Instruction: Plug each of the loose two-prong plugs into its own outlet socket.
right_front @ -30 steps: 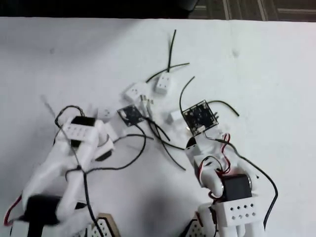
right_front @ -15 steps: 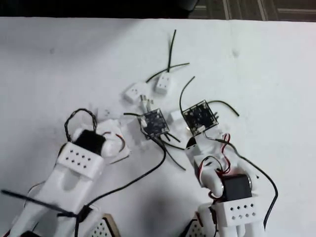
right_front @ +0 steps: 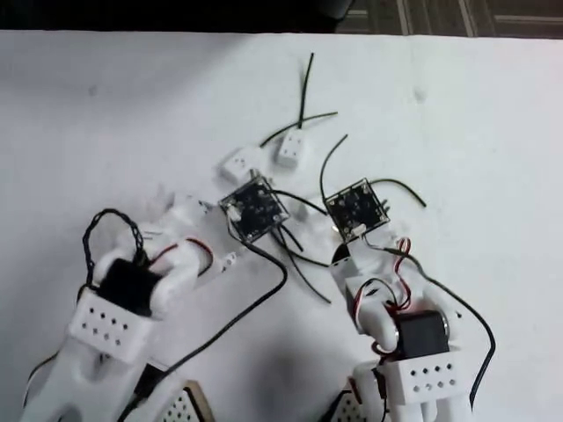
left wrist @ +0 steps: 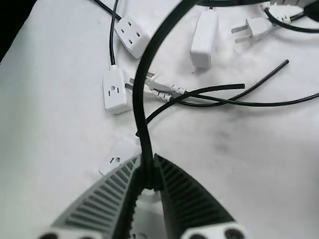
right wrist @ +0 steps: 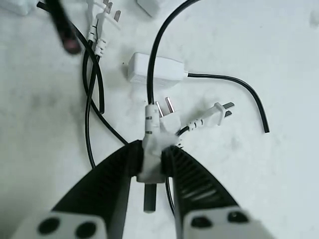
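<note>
My right gripper (right wrist: 152, 149) is shut on a white two-prong plug (right wrist: 154, 134), cord end pointing away toward a white socket block (right wrist: 157, 69) just ahead. A second loose plug (right wrist: 214, 112) lies beside it. My left gripper (left wrist: 148, 162) is shut on a black cord (left wrist: 142, 99) that arcs up out of the jaws. Beyond it lie two white sockets (left wrist: 114, 89) (left wrist: 132, 35) with a loose plug (left wrist: 159, 90) between the cords. From above, the right gripper (right_front: 341, 253) is at centre and the left gripper (right_front: 204, 230) left of centre, with two sockets (right_front: 242, 163) (right_front: 293, 148) beyond them.
Several black cords (right_front: 295, 255) tangle across the white table (right_front: 457, 132) between the arms. Two black camera boards (right_front: 255, 209) (right_front: 356, 208) hang over the grippers. Another white block (left wrist: 204, 32) and plug (left wrist: 254, 27) lie farther off. The table's far edge (right_front: 176, 32) borders dark floor.
The left arm has swung round and drawn back toward the lower left, its camera board shifting about over the cords. The right arm has not moved.
</note>
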